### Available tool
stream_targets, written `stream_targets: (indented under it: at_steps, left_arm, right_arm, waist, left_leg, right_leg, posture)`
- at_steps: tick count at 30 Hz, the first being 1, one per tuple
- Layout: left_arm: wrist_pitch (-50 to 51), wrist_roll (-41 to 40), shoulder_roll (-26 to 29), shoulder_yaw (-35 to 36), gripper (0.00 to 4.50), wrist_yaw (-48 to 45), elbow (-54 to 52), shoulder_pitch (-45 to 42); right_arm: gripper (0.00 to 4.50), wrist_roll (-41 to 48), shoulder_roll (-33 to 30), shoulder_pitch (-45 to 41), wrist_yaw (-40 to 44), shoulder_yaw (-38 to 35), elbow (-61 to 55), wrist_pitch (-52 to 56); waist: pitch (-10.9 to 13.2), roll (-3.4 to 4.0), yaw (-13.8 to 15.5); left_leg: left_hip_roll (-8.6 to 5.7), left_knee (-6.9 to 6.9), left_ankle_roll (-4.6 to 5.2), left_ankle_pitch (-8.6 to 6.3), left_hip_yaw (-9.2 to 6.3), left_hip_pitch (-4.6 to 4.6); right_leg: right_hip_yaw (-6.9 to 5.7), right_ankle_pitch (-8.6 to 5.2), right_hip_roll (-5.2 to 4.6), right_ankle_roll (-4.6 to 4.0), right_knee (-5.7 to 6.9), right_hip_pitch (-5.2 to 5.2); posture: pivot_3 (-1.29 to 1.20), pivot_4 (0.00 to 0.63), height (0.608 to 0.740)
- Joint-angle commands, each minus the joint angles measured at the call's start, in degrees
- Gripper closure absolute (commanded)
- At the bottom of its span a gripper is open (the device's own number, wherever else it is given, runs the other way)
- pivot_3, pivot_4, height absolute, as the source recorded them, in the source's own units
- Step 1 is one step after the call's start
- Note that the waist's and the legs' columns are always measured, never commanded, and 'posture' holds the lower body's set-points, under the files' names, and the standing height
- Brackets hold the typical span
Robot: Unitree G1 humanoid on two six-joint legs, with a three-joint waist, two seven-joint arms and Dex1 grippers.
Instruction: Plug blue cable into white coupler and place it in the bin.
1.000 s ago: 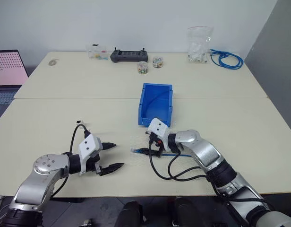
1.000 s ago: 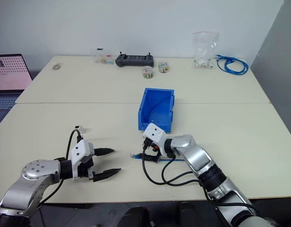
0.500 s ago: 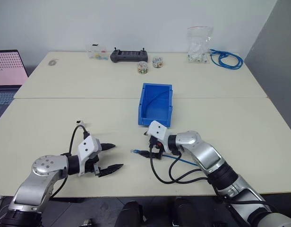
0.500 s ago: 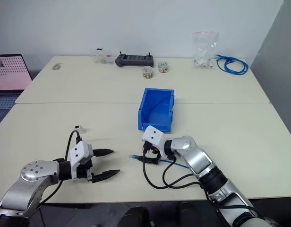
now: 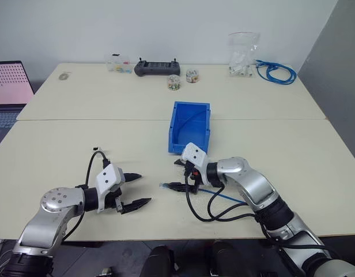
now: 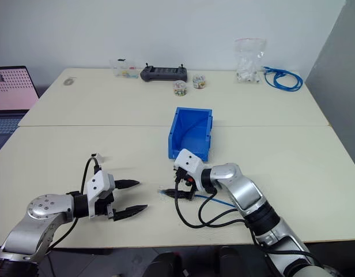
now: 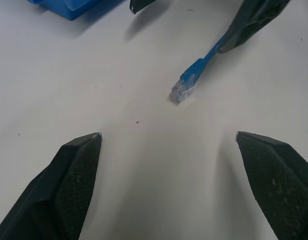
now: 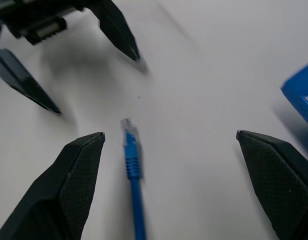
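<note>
At the far left edge a laptop with a pink screen sits beside the table. On the near left of the table the left end effector hovers with its two black fingers spread wide and nothing between them, pointing right toward the middle of the table. A small white piece lies on the table just beyond that arm's wrist; what it is cannot be told.

Along the far edge, going right, lie a small grey object, a clear box of coloured bits, a black handheld controller and two small round jars.

In the middle stands the bin, bright blue, with a thin blue strand lying inside it. Just near of the bin, the blue cable lies flat on the table, its clear plug end pointing left toward the left end effector and well apart from it.

The right end effector points left over the cable, its fingers set wide apart with the cable running out between them, nearer one finger; the fingers do not close on it. The right wrist view shows the plug lying free on the table ahead of those fingers.

At the far right sit a clear plastic bag of white parts and a looped bundle of blue cable.
</note>
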Motion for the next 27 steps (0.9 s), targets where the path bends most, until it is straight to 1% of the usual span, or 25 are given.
stream_targets:
  at_steps: [1,6,11,27]
  left_arm:
    - [-0.2,-0.2,0.2,-0.3,0.0,-0.2,-1.5,-0.4]
    - [0.1,-0.1,0.2,-0.7,0.0,0.2,-2.6,-0.4]
    - [1.0,-0.2,0.2,-0.9,0.0,0.7,-3.6,-0.6]
    - [1.9,-0.8,0.3,-0.8,0.0,1.2,-4.5,-0.7]
  right_arm:
    - [0.02,-1.1,-0.2,-0.7,0.2,1.8,-1.1,-1.4]
    - [0.02,-4.0,0.8,-1.9,-2.6,1.9,3.3,-4.4]
    - [0.02,-4.1,1.1,-2.1,-2.6,0.9,4.8,-4.7]
    - [0.02,-6.3,1.9,-2.9,-3.9,1.8,8.1,-6.6]
  waist:
    - [0.0,0.0,0.0]
    - [0.0,0.0,0.0]
    - [0.0,0.0,0.0]
    - [0.0,0.0,0.0]
  left_leg:
    - [0.0,0.0,0.0,0.0,0.0,0.0]
    - [0.0,0.0,0.0,0.0,0.01,0.0]
    - [0.0,0.0,0.0,0.0,0.01,0.0]
    - [0.0,0.0,0.0,0.0,0.01,0.0]
  right_leg:
    - [0.0,0.0,0.0,0.0,0.0,0.0]
    - [0.0,0.0,0.0,0.0,0.0,0.0]
    - [0.01,0.0,0.0,0.0,0.0,-0.01]
    - [0.01,0.0,0.0,0.0,0.02,-0.01]
  posture:
    - [0.0,0.15,0.74]
    - [0.0,0.15,0.74]
    - [0.0,0.15,0.74]
    - [0.0,0.15,0.74]
